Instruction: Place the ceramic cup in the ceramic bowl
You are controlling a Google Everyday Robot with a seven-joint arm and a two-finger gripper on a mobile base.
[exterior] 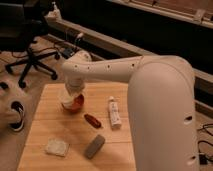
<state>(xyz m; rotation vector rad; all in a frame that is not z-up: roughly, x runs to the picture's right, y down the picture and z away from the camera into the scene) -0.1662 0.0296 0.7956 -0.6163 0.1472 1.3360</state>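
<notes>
Pale wood grain in plank stripes is shown by the desk [50,125]. The ceramic bowl [76,104] is glossy red-orange; the ceramic cup [67,100] white. The hand [70,97], above the bowl, is cream-white. A dark-red oblong [92,120], white tube [114,111], grey block [94,146] and whitish sponge [56,147] are noted.

One high view, looking down over the robot's own arm.

The camera sits above and behind the arm [150,85], facing forward and down at the wooden table [50,125]; the gripper [70,97] works at the table's far edge, mid-distance, office chair [30,45] beyond.
</notes>
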